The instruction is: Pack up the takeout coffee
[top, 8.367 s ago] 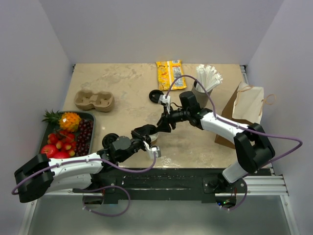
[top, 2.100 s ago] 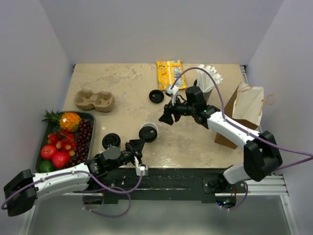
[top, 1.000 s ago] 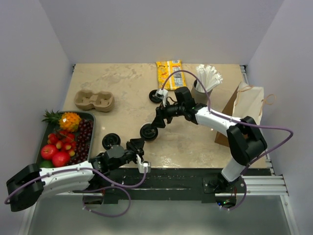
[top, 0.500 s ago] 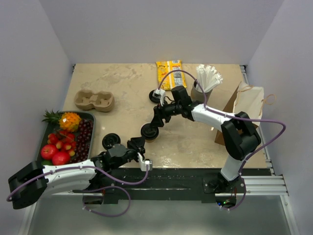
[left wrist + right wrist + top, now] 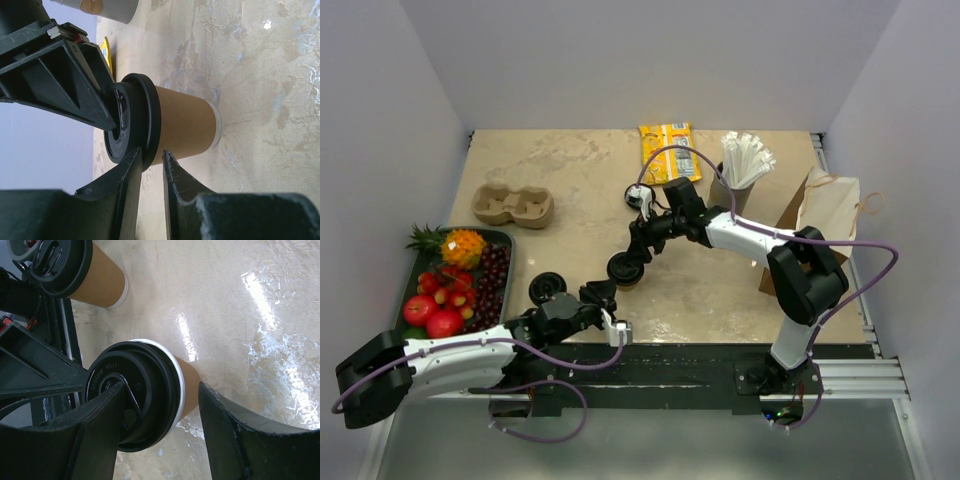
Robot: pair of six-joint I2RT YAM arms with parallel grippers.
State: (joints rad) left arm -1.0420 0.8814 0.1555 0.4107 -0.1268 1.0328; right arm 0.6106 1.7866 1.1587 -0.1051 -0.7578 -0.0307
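One kraft-brown takeout coffee cup (image 5: 625, 268) with a black lid (image 5: 135, 395) stands mid-table. My right gripper (image 5: 635, 250) is open and straddles it: one finger lies across the lid top, the other stands a little off the cup wall (image 5: 187, 382). My left gripper (image 5: 608, 292) comes from the near side. Its jaws stand a narrow gap apart, and its tips (image 5: 151, 152) are at the lid rim (image 5: 150, 120) of the same cup (image 5: 182, 125). I cannot tell whether they touch. The second lidded cup (image 5: 548, 288) stands to the left, also in the right wrist view (image 5: 102, 280).
A moulded cardboard carrier (image 5: 512, 205) sits at the back left, with a fruit tray (image 5: 455, 275) in front of it. A loose black lid (image 5: 636, 197), a yellow snack bag (image 5: 665, 150), a cup of white straws (image 5: 740, 170) and a brown paper bag (image 5: 820, 225) lie behind and to the right.
My right gripper has edged left over the lidded cup and its jaws have opened wider. My left gripper has drawn back slightly from the cup.
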